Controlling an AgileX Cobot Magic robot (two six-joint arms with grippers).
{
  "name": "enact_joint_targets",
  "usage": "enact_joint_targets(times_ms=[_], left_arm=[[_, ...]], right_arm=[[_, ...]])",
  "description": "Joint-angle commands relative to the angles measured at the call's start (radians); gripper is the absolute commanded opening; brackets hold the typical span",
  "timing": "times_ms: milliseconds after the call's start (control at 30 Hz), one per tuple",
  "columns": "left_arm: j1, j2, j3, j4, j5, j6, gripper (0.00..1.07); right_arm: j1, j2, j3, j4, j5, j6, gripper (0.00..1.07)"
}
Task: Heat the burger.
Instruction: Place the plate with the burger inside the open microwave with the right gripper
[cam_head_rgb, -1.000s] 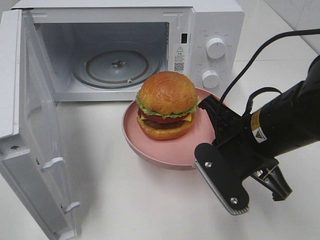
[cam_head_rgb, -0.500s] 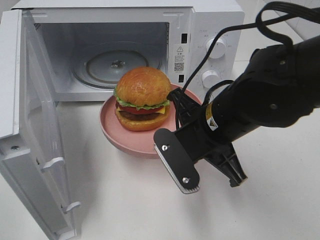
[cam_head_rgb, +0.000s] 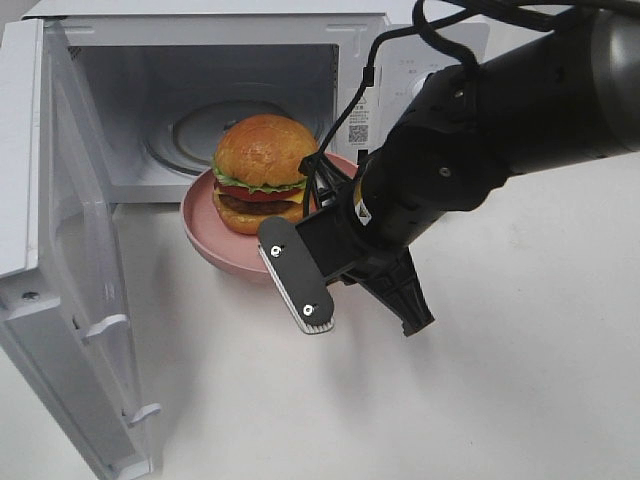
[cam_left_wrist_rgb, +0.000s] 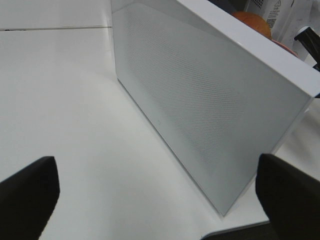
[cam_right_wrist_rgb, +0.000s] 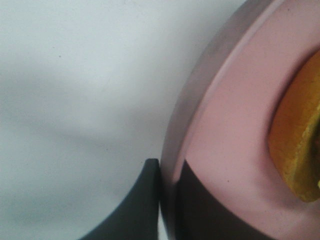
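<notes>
The burger (cam_head_rgb: 262, 170) has a golden bun, green lettuce, a red layer and a dark patty. It sits on a round pink plate (cam_head_rgb: 215, 248) just in front of the microwave's open cavity (cam_head_rgb: 200, 100). My right gripper (cam_head_rgb: 325, 205) is shut on the plate's right rim. In the right wrist view its dark fingers (cam_right_wrist_rgb: 142, 205) pinch the pink plate (cam_right_wrist_rgb: 225, 125) beside the bun (cam_right_wrist_rgb: 295, 135). My left gripper (cam_left_wrist_rgb: 160, 200) is open beside the outer face of the microwave door (cam_left_wrist_rgb: 200, 100) and holds nothing. It does not show in the exterior high view.
The white microwave (cam_head_rgb: 430, 40) stands at the back with its door (cam_head_rgb: 70, 250) swung open to the left. Inside lies a glass turntable (cam_head_rgb: 190, 135). Two knobs are partly hidden behind the right arm. White tabletop (cam_head_rgb: 450, 400) stretches in front.
The right arm has carried the plate with the burger leftward and back, up to the microwave's opening. The left gripper stays open.
</notes>
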Motion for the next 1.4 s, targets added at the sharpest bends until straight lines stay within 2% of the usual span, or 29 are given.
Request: enact_joint_targets(times_ms=[33, 333, 1400], left_arm=[[0.003, -0.001, 0.003, -0.003, 0.004, -0.001, 1.00], [0.003, -0.001, 0.003, -0.003, 0.004, -0.001, 1.00], [0.003, -0.001, 0.003, -0.003, 0.004, -0.001, 1.00]], right_arm=[[0.002, 0.003, -0.040, -0.026, -0.038, 0.027, 0.00], [0.002, 0.068, -0.140, -0.077, -0.022, 0.103, 0.00], [0.002, 0.345, -0.563, -0.082, 0.125, 0.198, 0.00]])
